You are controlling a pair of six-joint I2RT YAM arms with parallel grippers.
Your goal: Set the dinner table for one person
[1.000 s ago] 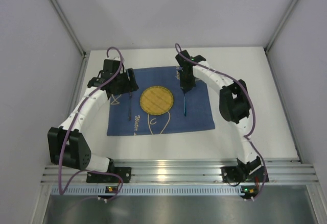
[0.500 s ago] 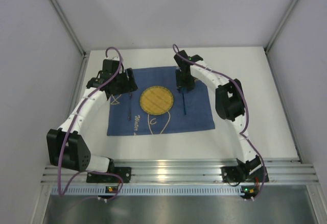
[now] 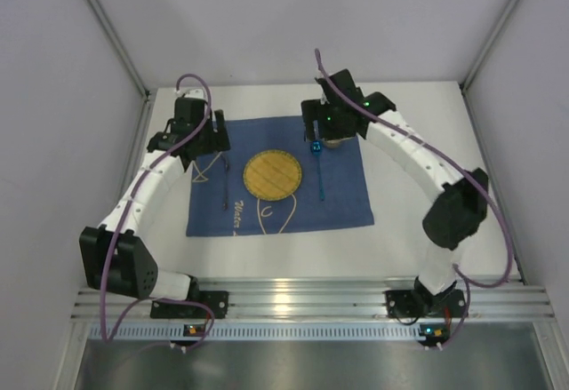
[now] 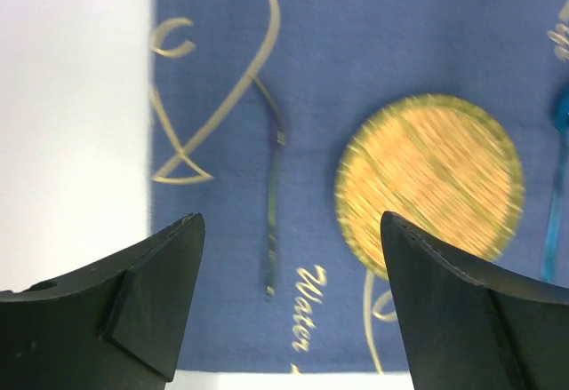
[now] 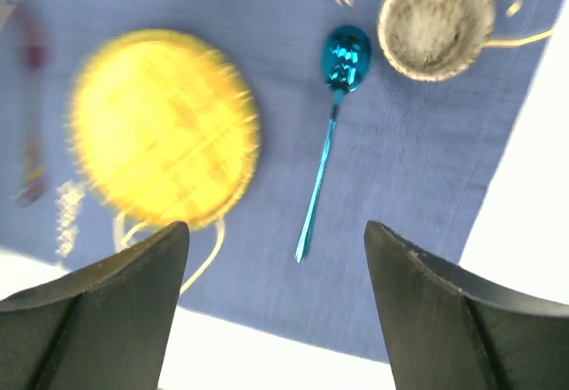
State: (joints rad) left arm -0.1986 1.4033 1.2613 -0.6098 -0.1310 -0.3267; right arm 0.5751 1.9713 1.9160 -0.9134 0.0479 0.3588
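The left arm (image 3: 142,195) folded outward at its elbow (image 3: 116,261) close to the base, and its forearm ran forward to the wrist. The left gripper (image 3: 203,139) pointed downward. In the left wrist view, the left gripper (image 4: 289,230) had its jaws spread wide, with both dark fingers (image 4: 151,301) clear and nothing between them. The right arm (image 3: 409,146) bent at its elbow (image 3: 453,214), with the forearm reaching forward and toward the left. The right gripper (image 3: 320,126) also pointed downward. In the right wrist view, the right gripper (image 5: 276,230) was equally spread, its fingers (image 5: 436,319) holding nothing.
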